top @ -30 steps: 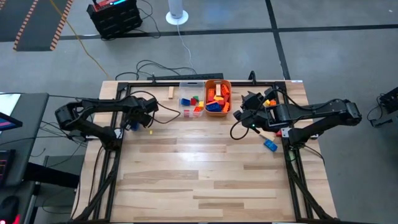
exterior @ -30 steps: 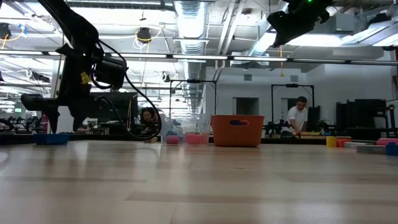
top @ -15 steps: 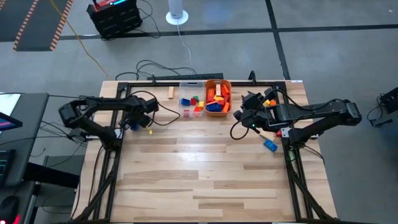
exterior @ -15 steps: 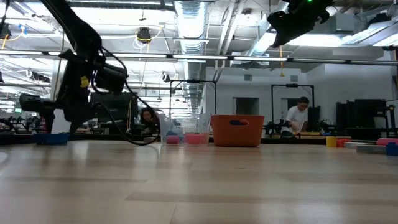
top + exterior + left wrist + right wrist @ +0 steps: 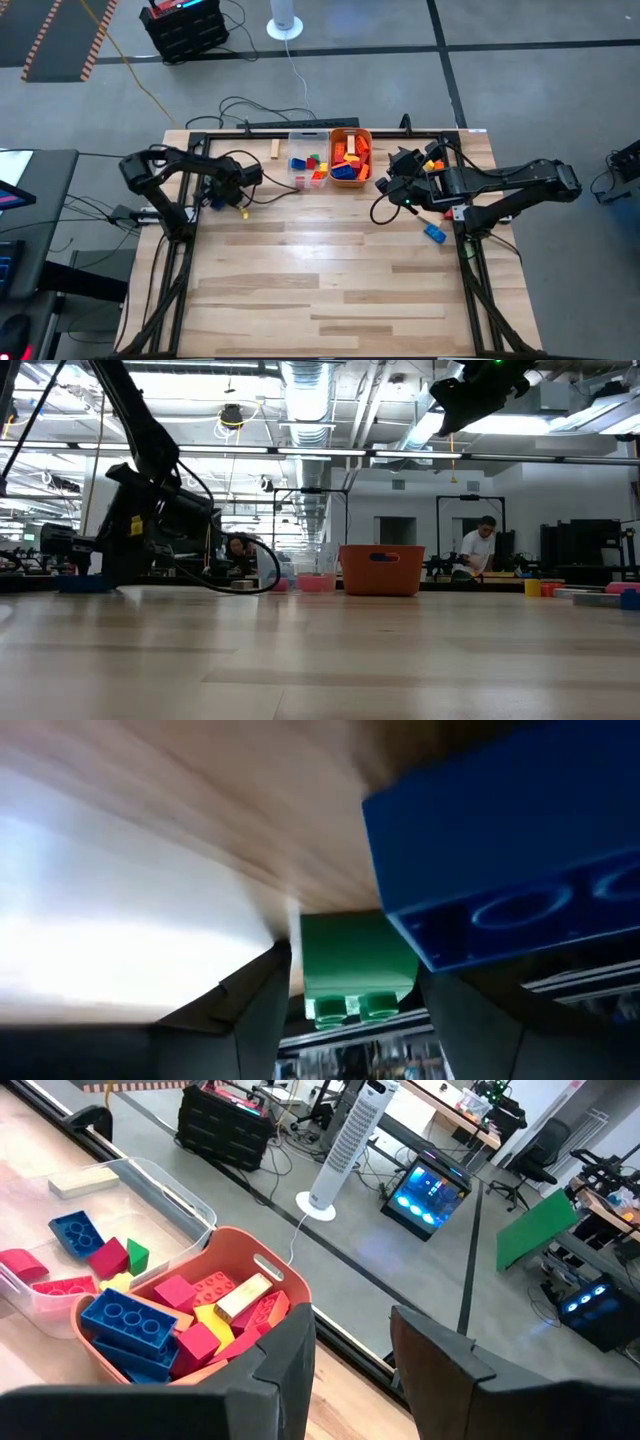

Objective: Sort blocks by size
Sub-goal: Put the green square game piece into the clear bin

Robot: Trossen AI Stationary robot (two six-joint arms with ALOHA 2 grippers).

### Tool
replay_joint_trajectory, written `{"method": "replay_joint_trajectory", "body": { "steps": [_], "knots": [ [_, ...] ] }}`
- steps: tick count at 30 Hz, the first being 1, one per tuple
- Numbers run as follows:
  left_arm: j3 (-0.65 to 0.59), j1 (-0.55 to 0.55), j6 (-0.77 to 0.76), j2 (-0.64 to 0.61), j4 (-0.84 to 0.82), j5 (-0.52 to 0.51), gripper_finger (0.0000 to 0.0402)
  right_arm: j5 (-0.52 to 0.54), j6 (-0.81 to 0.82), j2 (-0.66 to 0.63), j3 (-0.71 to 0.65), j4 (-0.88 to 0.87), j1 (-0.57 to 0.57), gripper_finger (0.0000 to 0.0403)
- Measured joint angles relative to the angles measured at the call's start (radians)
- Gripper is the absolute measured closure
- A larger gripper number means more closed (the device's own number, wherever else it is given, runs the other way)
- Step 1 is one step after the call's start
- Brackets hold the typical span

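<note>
In the left wrist view my left gripper (image 5: 352, 970) is low over the table near its left edge (image 5: 214, 194), fingers open. A small green block (image 5: 355, 965) stands between them and a bigger blue block (image 5: 510, 870) lies right beside it. The green block's sides sit close to both fingers; I cannot tell if they touch. In the high view the blue block (image 5: 210, 204) shows by the gripper, and a small yellow block (image 5: 240, 212) lies nearby. My right gripper (image 5: 365, 1370) is open and empty, held high (image 5: 470, 395) in front of the orange tub (image 5: 334, 140).
The orange tub (image 5: 200, 1242) holds several blocks. The clear tub (image 5: 160, 1185) left of it holds a few small ones. A plain wood bar (image 5: 274, 148) lies left of the clear tub. A blue block (image 5: 433, 232) lies by the right arm. Cables run over the far left of the table.
My left arm has folded in toward the table, and its gripper has come down from above the table to just over it, by the blue block. My right arm has kept still.
</note>
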Motion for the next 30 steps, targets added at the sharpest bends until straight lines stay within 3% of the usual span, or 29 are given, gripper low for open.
{"method": "replay_joint_trajectory", "body": {
  "steps": [4, 13, 26, 30],
  "knots": [
    [-0.003, 0.003, -0.003, 0.0, -0.005, -0.044, 0.0202, 0.0, 0.0, 0.0, 0.0, 0.0, 0.0, 0.024],
    [-0.003, 0.002, -0.034, -0.001, -0.003, -0.039, 0.0268, 0.0, 0.0, 0.0, 0.0, 0.0, 0.0, 0.024],
    [0.046, -0.04, -0.171, -0.001, -0.014, 0.007, 0.0268, 0.0, 0.0, 0.0, 0.0, 0.0, 0.0, 0.024],
    [0.096, -0.094, -0.12, -0.001, -0.049, 0.041, 0.0268, 0.0, 0.0, 0.0, 0.0, 0.0, 0.0, 0.0239]
  ]
}}
